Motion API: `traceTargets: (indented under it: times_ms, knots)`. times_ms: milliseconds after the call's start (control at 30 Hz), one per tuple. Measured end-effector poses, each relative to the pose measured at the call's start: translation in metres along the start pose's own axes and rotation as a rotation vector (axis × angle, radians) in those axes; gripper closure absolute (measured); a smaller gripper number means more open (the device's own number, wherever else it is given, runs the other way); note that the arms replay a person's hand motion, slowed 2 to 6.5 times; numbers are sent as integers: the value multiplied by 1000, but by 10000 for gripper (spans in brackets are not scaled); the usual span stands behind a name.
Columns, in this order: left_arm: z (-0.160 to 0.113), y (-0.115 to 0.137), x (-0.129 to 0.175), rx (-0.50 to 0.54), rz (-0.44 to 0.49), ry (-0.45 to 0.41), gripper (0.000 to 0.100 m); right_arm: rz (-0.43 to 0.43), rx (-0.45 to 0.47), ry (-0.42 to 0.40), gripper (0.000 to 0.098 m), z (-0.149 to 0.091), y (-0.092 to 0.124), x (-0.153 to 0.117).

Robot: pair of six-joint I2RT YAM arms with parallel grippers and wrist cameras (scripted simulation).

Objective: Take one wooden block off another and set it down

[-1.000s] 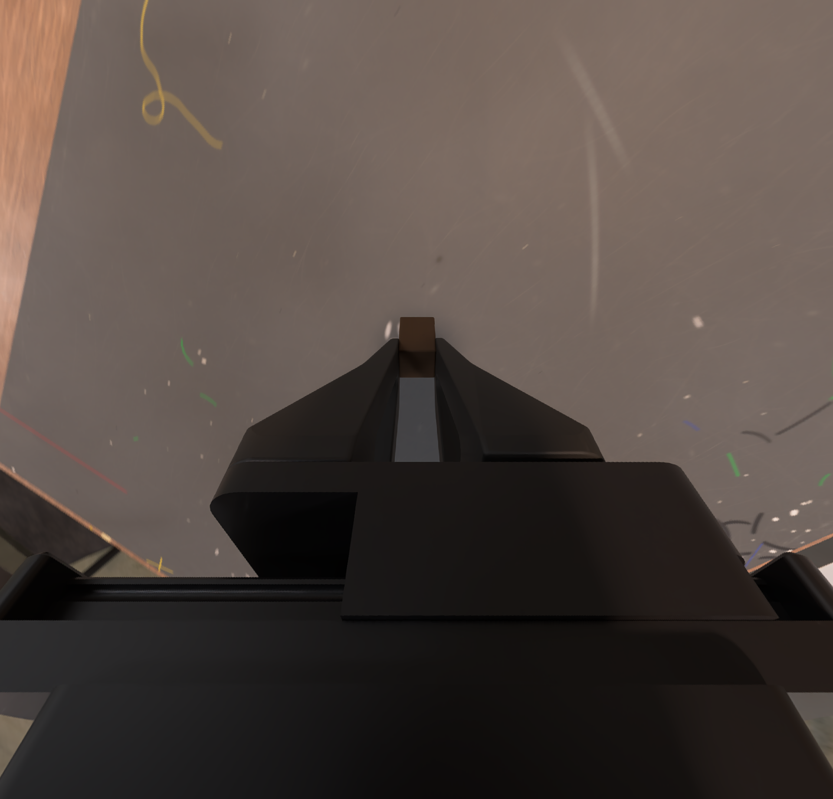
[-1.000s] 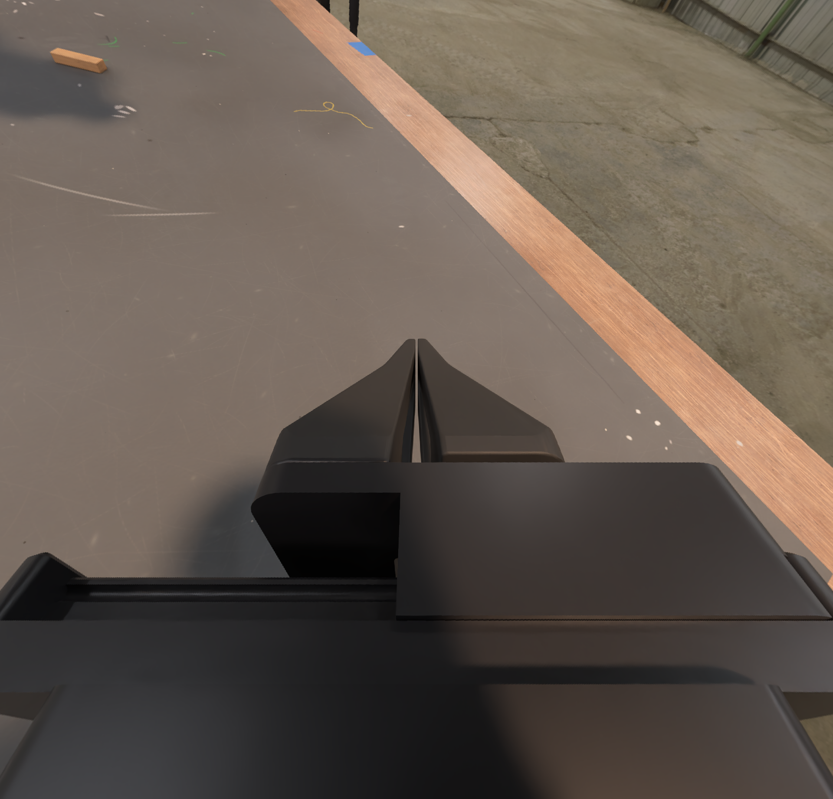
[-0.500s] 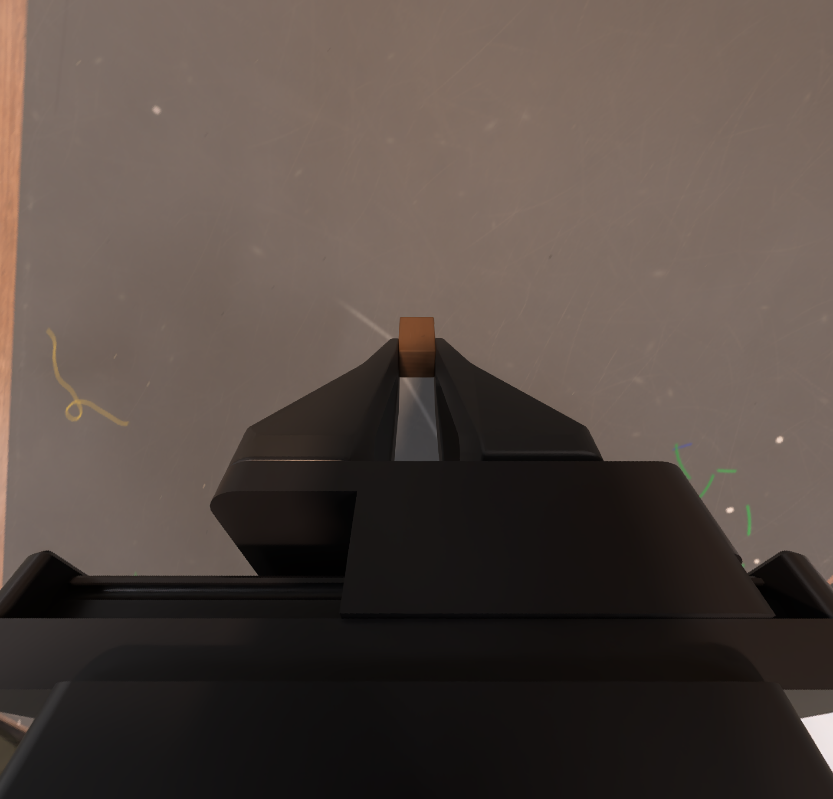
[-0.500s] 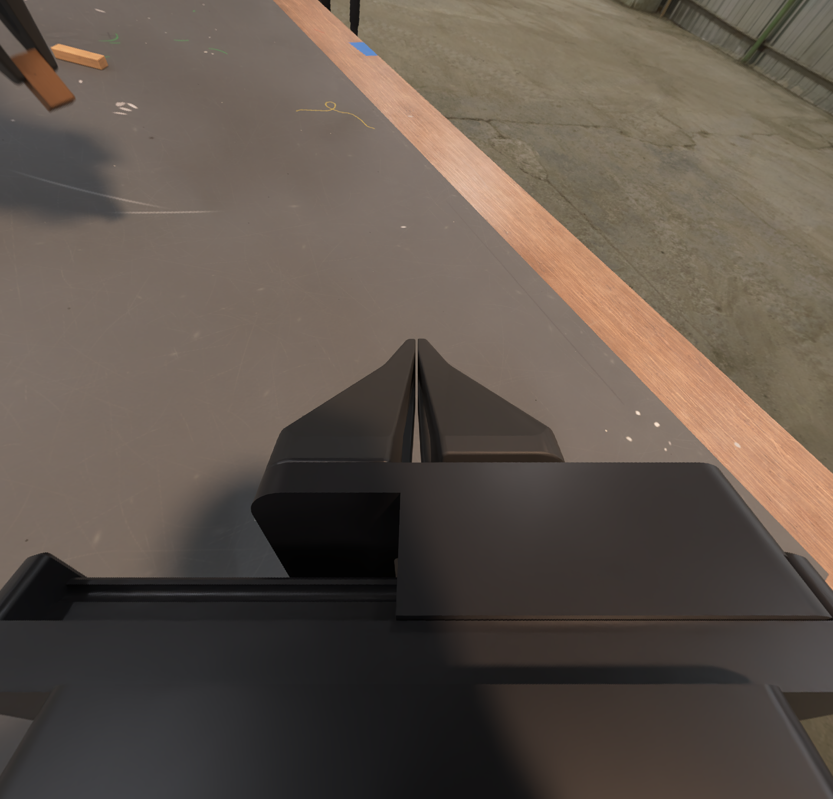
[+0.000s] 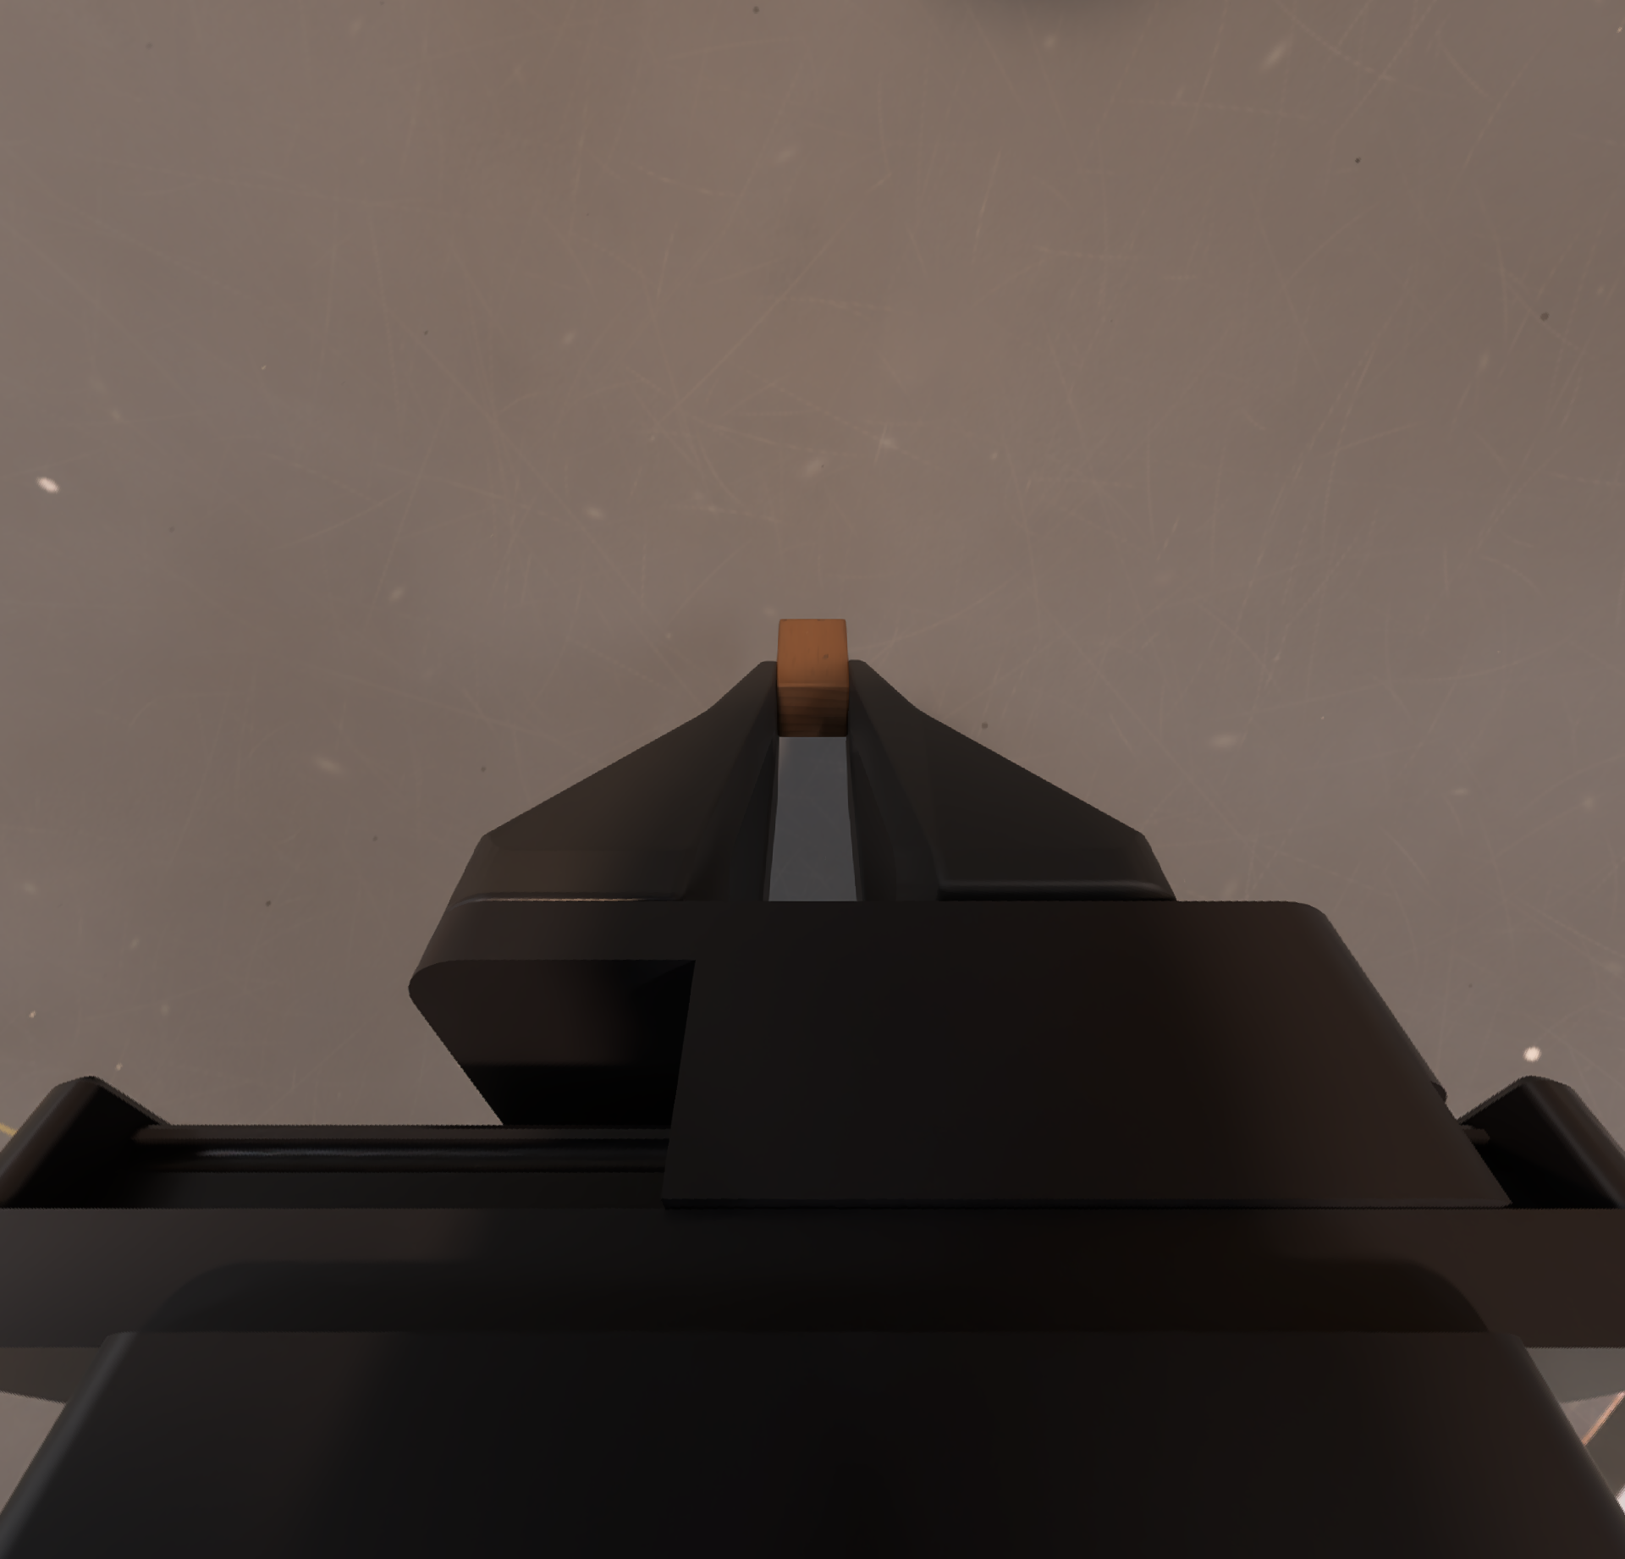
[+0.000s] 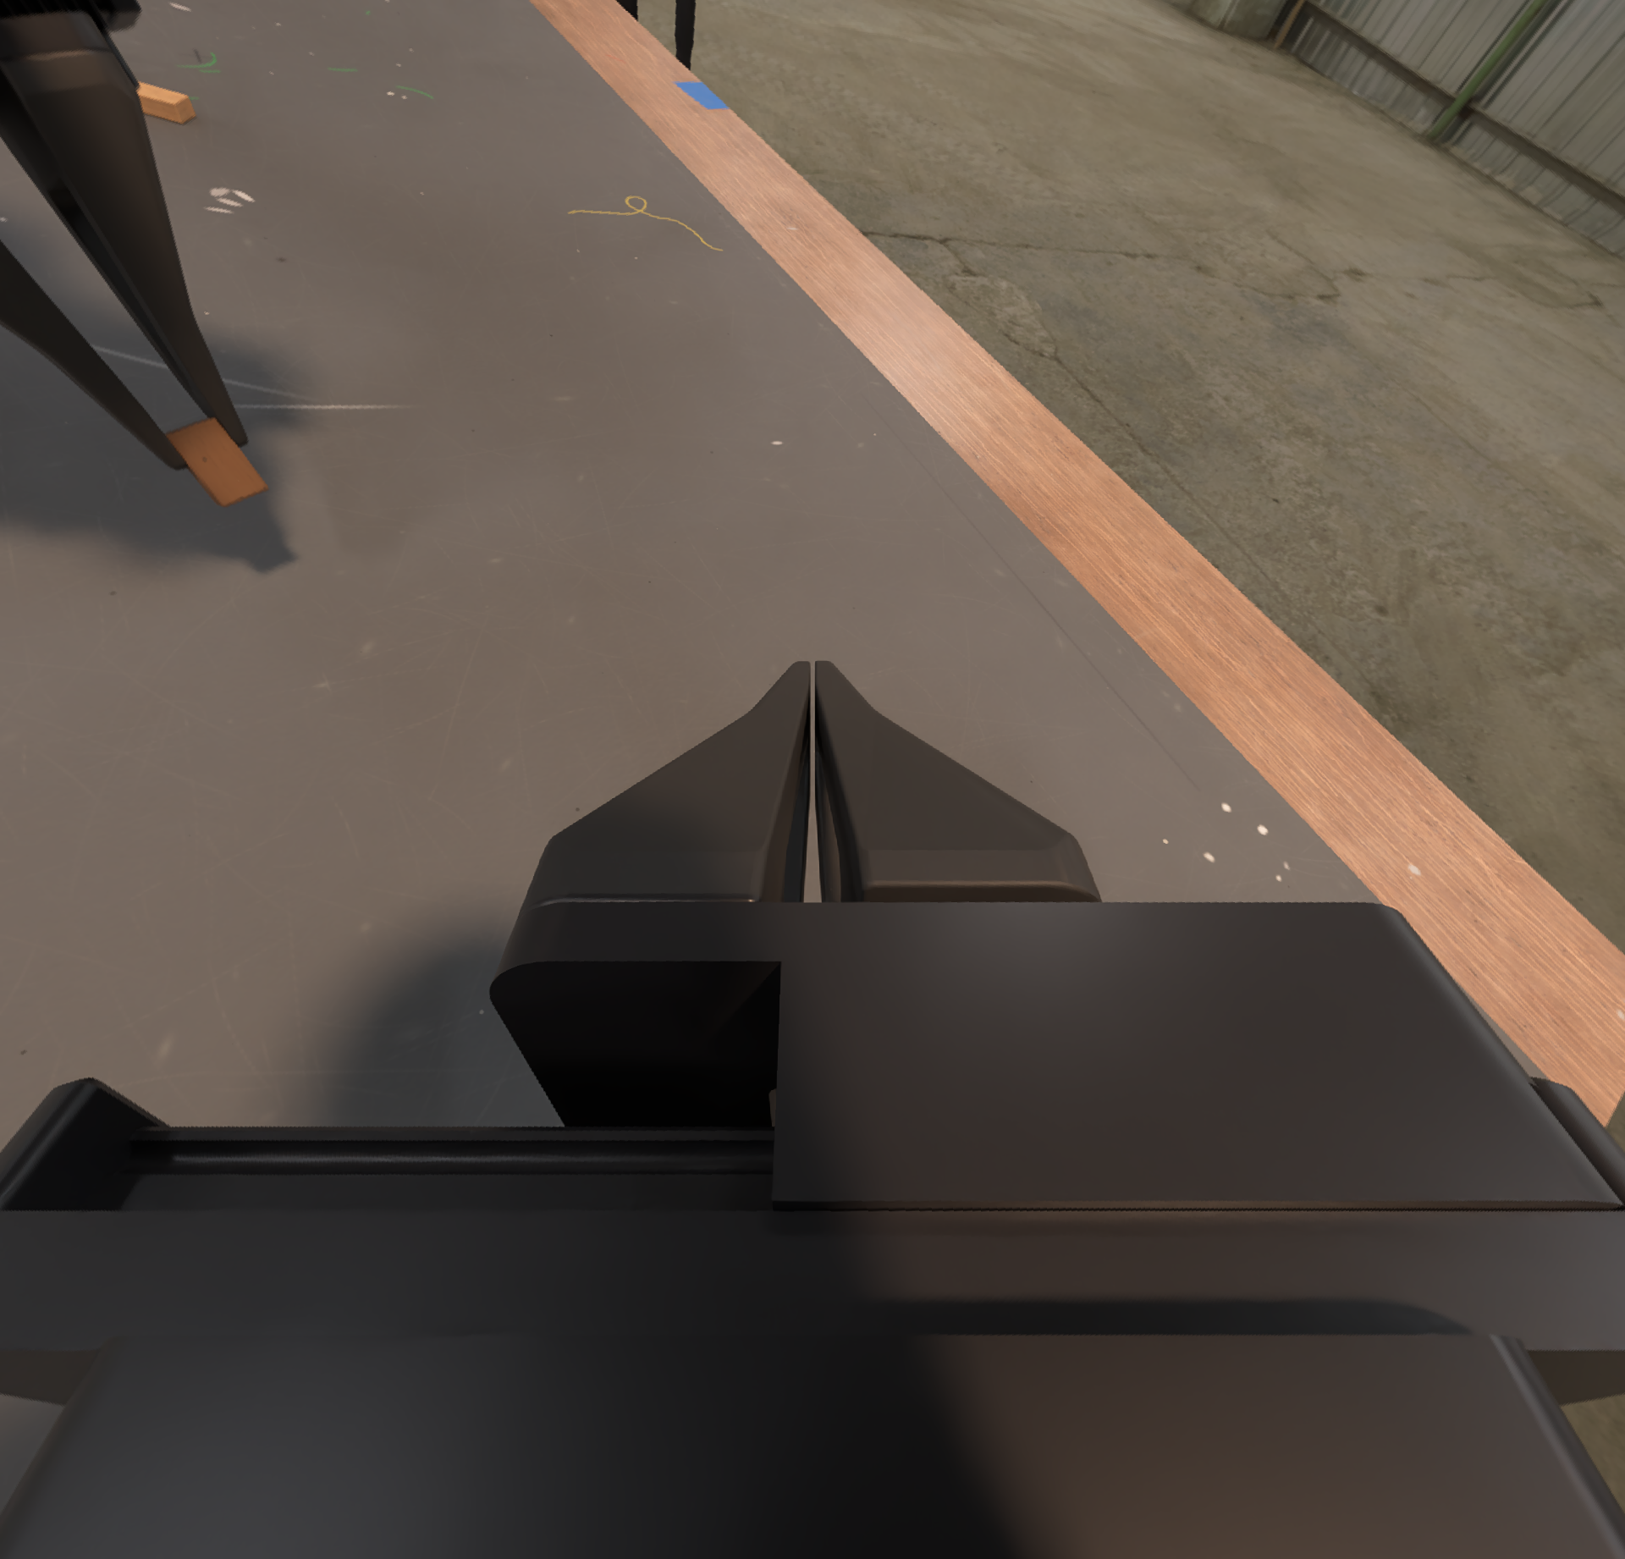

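Placement is the step in hand. Left gripper [image 5: 812, 681] clamps the held block [image 5: 812, 677] between its fingertips, fingers pointing nearly straight down at the mat [image 5: 791, 286]. From the right wrist view, the held block [image 6: 215, 464] slopes, its lower end at or just above the mat; contact cannot be confirmed.

Procedure, as judged from these views:

1. Lower until the low end of the held block bears on the mat.
2. Level the held block by rotating the wrist, so its long face lies flat before release. Releasing on a slope lets it tip or slide.
3. Part the fingers only enough to free the held block, then retract straight up along the finger axis.
4. Avoid sideways motion until the fingertips are above the held block.

Second block [image 6: 165, 102] lies flat on the mat, well beyond the left gripper and apart from it. No collision risk appears there.

Right gripper [image 6: 812, 668] hangs over the mat with fingers pressed together, holding nothing, well apart from the work. It needs no action.

Wooden edge [image 6: 1143, 549] runs to the right of the right gripper, far from the drop point.
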State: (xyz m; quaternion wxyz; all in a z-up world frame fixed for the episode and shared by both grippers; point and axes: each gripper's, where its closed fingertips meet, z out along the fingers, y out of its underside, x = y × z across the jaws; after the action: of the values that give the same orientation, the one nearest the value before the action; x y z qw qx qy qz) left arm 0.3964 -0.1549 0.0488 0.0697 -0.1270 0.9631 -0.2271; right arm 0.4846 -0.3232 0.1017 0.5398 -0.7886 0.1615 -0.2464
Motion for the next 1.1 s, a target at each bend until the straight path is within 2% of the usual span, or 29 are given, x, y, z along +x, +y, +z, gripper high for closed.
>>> traceTargets:
  times_ms: [367,1100]
  knots:
    - [21,-8,7,15,13,34,872,-5,5,14,970,-1,1,3]
    - [36,-7,14,11,54,43,872,20,12,27,970,-1,1,7]
